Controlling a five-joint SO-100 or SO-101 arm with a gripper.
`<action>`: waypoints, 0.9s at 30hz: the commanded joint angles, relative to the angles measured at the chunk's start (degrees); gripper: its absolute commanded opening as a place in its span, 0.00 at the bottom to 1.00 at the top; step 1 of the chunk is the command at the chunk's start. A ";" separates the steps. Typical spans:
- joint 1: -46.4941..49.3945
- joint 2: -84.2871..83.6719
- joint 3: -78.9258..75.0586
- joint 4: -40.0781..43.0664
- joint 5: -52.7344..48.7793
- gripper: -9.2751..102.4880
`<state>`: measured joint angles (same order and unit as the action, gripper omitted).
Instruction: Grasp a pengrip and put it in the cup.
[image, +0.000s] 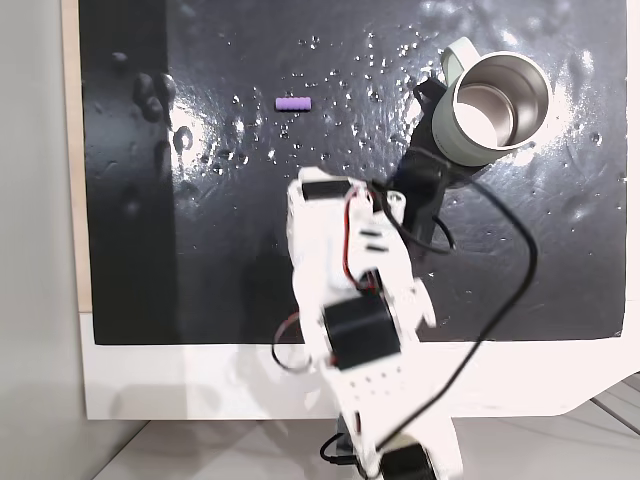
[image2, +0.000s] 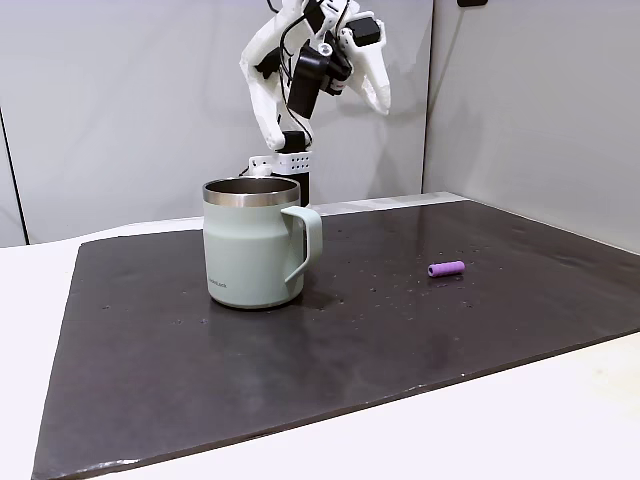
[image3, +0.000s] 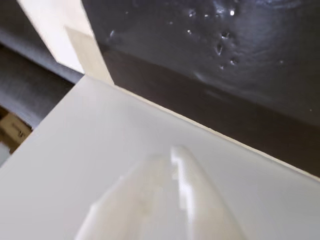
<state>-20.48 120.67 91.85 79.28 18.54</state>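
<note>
Pengrip (image2: 446, 269): small purple ribbed tube lying on its side on the black mat (image2: 400, 340), well apart from the cup, nothing touching it; seen from above at (image: 293, 103). Cup (image2: 252, 245): pale grey-green mug, steel rim and inside, standing upright on the mat, handle towards the pengrip; from above at (image: 497, 100). Arm (image: 355, 300): white, folded up high above the desk. Hand: pressed together
</note>
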 joint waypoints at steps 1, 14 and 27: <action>-0.62 -9.58 -11.25 3.69 3.08 0.13; 1.49 -35.95 -30.67 5.01 5.10 0.28; 1.49 -61.26 -48.78 6.06 3.87 0.27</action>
<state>-19.69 61.44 48.78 83.76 23.03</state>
